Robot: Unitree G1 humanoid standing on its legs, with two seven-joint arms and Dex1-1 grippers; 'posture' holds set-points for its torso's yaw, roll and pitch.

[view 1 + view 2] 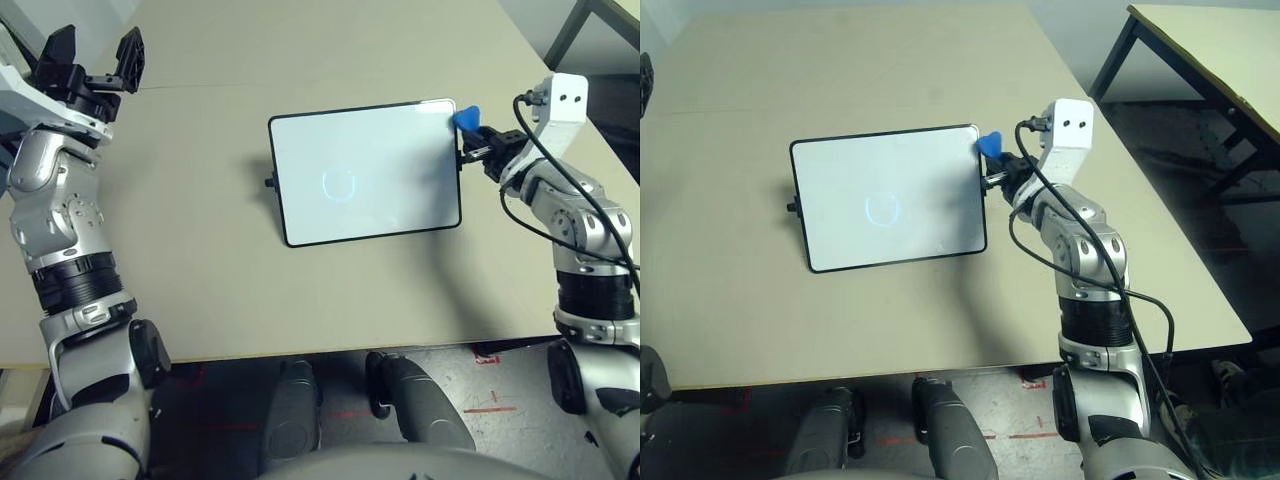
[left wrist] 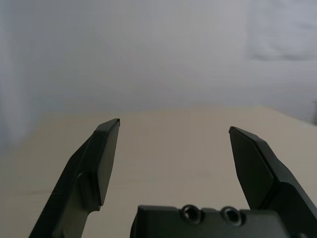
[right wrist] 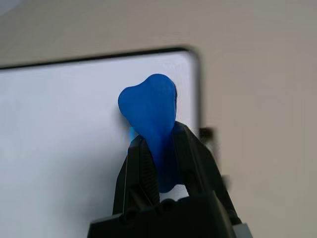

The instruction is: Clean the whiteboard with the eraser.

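The whiteboard (image 1: 365,170) stands propped up in the middle of the table, black-framed, with a faint bluish circle mark (image 1: 340,185) near its centre. My right gripper (image 1: 477,133) is shut on the bright blue eraser (image 1: 467,118), held at the board's far right corner. The right wrist view has the eraser (image 3: 151,119) pinched between the two fingers, its tip over the board's corner (image 3: 190,54). Far off at the table's left edge, my left gripper (image 1: 95,55) is raised and open, nothing between its fingers (image 2: 101,158).
The tan table (image 1: 200,280) stretches wide around the board. A small black knob (image 1: 270,183) sticks out from the board's left side. A second table with dark legs (image 1: 1210,60) stands to the right, across a gap of floor.
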